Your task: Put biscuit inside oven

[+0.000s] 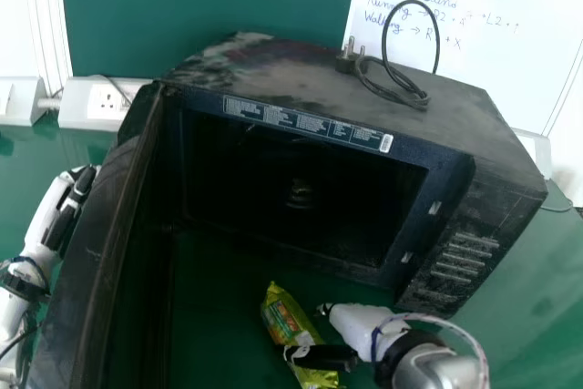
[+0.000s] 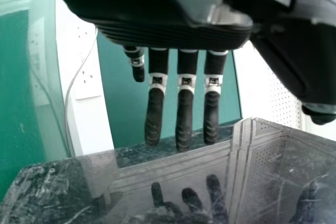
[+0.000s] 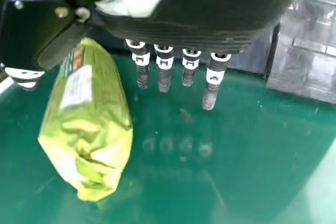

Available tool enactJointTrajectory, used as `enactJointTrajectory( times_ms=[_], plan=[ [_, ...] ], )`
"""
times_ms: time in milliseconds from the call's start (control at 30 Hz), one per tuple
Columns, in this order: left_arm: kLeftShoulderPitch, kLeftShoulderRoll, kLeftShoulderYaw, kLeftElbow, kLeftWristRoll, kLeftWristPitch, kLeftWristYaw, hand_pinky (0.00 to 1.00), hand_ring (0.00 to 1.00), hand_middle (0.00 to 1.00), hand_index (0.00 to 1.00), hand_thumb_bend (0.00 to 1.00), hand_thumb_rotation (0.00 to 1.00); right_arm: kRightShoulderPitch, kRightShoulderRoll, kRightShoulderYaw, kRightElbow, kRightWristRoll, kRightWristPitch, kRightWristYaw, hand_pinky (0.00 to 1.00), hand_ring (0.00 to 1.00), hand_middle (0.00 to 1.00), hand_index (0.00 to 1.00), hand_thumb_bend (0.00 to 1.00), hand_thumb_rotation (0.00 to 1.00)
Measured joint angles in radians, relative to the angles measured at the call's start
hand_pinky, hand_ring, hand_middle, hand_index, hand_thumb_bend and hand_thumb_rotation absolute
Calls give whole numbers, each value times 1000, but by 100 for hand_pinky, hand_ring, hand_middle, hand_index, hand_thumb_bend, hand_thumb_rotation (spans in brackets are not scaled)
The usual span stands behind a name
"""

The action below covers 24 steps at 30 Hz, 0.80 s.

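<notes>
1. Left robot hand (image 1: 66, 216): fingers extended, beside opened door (image 1: 98, 252).
2. Microwave oven (image 1: 228, 70): cavity dark, contents indistinct.
3. Biscuit packet (image 1: 288, 318): on worktop (image 1: 219, 330) before oven, partly hidden by thumb (image 1: 326, 358).
4. Right robot hand (image 1: 357, 323): fingers straight; packet contact indeterminate.

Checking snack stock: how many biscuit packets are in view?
1: a yellow-green plastic packet on the green table, before the open black microwave, by the black-and-white right hand. The dark cavity may hide more.

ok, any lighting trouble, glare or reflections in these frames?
Head view: oven interior in deep shadow. Left wrist view: glossy oven door mirrors the left hand. Right wrist view: shiny table, pale glare patch, faint reflections of the right hand.
</notes>
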Motion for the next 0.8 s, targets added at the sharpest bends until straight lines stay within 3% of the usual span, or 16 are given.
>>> enactJointTrajectory(
  times_ms=[233,600,800],
  plan=[
    [0,-1,0,2,5,-1,0,29,35,44,48,51,6,45,150,-68,30,-135,-129,55,82,93,98,97,94,64],
    [0,-3,0,-1,2,-1,-1,30,36,42,48,51,6,129,359,-98,56,-324,-344,41,84,94,100,97,87,61],
    [0,-3,0,-4,5,-3,-1,30,36,43,48,51,6,169,457,-121,72,-399,-420,15,79,91,100,98,89,58]
  ],
)
